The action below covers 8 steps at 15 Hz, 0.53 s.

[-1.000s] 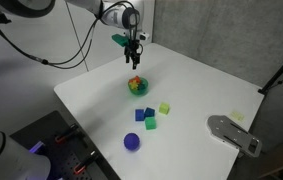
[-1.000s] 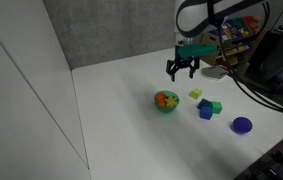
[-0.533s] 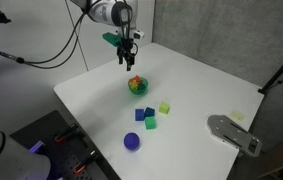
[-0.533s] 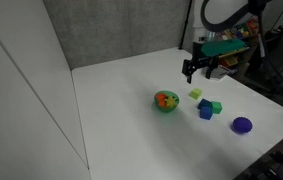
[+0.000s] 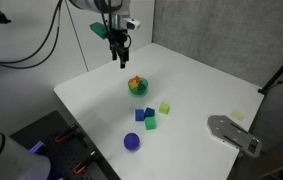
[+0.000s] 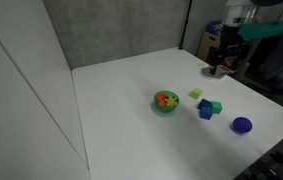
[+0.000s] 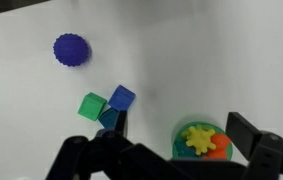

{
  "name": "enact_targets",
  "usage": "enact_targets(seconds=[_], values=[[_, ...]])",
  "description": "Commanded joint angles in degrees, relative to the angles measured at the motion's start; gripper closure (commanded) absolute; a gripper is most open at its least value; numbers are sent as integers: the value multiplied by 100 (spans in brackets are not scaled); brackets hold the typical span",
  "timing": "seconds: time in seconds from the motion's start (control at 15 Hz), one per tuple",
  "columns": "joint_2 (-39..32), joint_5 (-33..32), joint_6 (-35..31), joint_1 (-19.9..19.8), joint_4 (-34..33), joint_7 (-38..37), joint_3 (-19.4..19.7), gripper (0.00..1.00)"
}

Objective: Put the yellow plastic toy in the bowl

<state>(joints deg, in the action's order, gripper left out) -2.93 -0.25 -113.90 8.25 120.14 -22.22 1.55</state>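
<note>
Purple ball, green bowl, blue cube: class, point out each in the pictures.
purple ball (image 7: pixel 70 49), wrist view, its middle.
green bowl (image 6: pixel 165 109), an exterior view, its near wall.
blue cube (image 7: pixel 122 97), wrist view, its top face.

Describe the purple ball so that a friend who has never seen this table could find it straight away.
Start at the white table. Past the small cluster of cubes, on the side away from the green bowl, the purple ball lies alone near the table's edge. It is the only round purple thing; its neighbours are blocky and blue, green or lime.
</note>
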Motion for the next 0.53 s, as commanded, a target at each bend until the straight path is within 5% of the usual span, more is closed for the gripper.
enact_targets(seconds=[0.0,0.47], values=[[804,-164,270,-229,413,-183,-148,0],[1717,-399,-90,-425,834,248,-379,0]])
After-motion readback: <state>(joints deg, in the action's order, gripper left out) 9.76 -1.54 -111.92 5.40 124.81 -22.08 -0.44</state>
